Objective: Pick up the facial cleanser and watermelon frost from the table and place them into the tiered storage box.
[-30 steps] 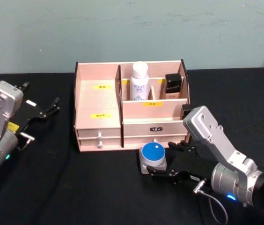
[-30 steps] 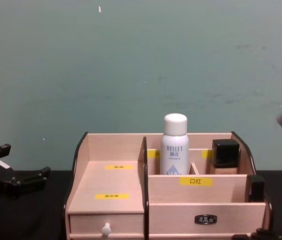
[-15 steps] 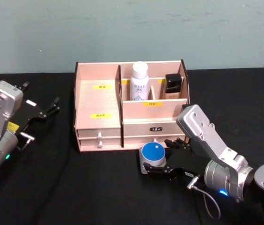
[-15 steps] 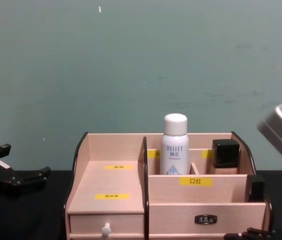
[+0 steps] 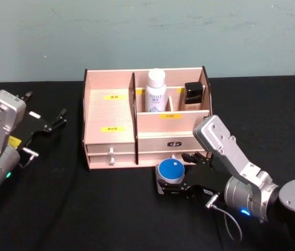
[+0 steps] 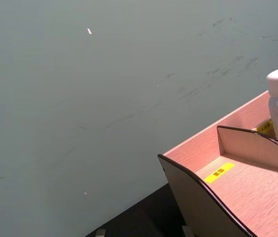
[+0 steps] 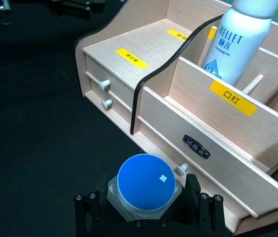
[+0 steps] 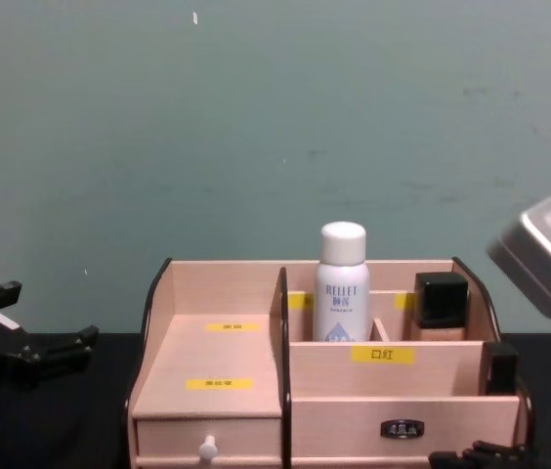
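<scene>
Two grippers logged. Right gripper (image 5: pixel 174 177) is low over the black table (image 5: pixel 111 209), at 5 o'clock from the tiered storage box (image 5: pixel 111 130). Its claw is spread, one finger on either side of a blue-lidded jar (image 5: pixel 170 169). The fingers sit close against the jar's clear base; we cannot tell whether they press it. The jar stands upright on the table, just in front of the box's lower drawer and beside a small white knob (image 7: pixel 181 169).

Left gripper (image 5: pixel 45 110) is at 9 o'clock from the box, well apart from it, claw spread wide.

Inside the box we note a white bottle (image 5: pixel 156 90) upright in a rear compartment, at 12 o'clock from the jar. A dark-capped bottle (image 5: pixel 193 95) stands at its 3 o'clock, in the neighbouring compartment. The left-hand stepped tier bears two yellow labels (image 5: pixel 113 128).
</scene>
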